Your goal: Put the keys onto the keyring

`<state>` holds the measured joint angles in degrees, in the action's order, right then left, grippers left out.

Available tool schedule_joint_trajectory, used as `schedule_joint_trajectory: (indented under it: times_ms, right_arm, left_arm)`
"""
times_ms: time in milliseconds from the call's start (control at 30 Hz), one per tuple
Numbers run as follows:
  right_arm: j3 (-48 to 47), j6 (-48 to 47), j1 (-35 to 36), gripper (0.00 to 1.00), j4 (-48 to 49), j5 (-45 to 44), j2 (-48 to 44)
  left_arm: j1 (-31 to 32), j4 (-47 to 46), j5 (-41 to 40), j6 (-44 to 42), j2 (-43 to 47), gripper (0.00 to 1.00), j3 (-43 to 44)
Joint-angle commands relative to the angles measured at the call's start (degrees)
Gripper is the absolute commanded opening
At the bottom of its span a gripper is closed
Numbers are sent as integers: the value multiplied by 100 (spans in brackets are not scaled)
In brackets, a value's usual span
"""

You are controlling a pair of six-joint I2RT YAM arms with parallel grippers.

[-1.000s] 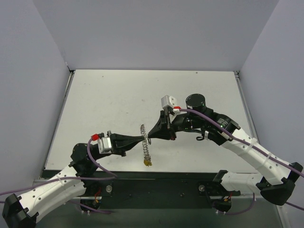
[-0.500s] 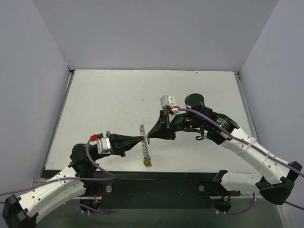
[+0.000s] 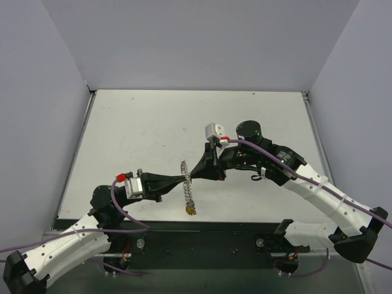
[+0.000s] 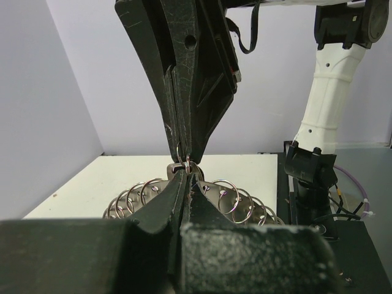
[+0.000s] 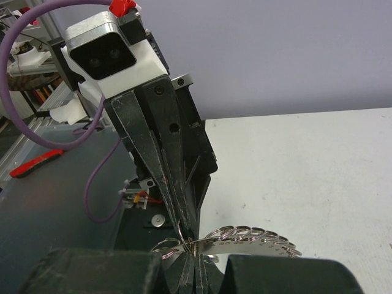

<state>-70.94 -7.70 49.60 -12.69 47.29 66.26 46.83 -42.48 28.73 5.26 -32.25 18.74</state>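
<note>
- Left gripper (image 3: 185, 178) first: my fingers are pressed flat together, no gap showing between them, and they reach in from the left toward the middle of the table (image 3: 135, 128).
- Right gripper (image 3: 195, 175) is the same, its fingers squeezed tight into one narrow point, coming in from the right.
- Both points meet nose to nose, touching or all but touching, right at the keyring (image 3: 187, 188).
- From above, the keyring shows edge-on, like a short silvery spring running away from my bases. My two tips sit against its middle stretch.
- One yellow-headed key (image 3: 191, 210) sits at the near end of the keyring, closest to my bases.
- On the left wrist camera the right fingers come down from the top of the picture, and a thin wire loop (image 4: 182, 160) sits exactly where they meet mine.
- Behind that meeting point the coils of the keyring fan out in a row of overlapping silver loops.
- On the right wrist camera the same fan of loops spreads to the right of my closed tips.
- Whether one gripper or both have that wire loop clamped, I cannot tell; it is too fine and the fingers cover it.
- The keyring is lifted clear of the table.
</note>
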Motion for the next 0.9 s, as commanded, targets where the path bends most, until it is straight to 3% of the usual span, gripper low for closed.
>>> schedule_joint_trajectory:
  times_ms: [0, 567, 867]
  right_arm:
    - [-228, -91, 41, 0, 126, 62, -131]
    - [-166, -38, 76, 0, 188, 123, -122]
    - [-201, -38, 84, 0, 214, 35, 10]
  left_arm:
    - [37, -279, -140, -77, 26, 0, 288]
    - [37, 46, -764, -209, 131, 0, 279]
    - [63, -32, -289, -244, 149, 0, 279]
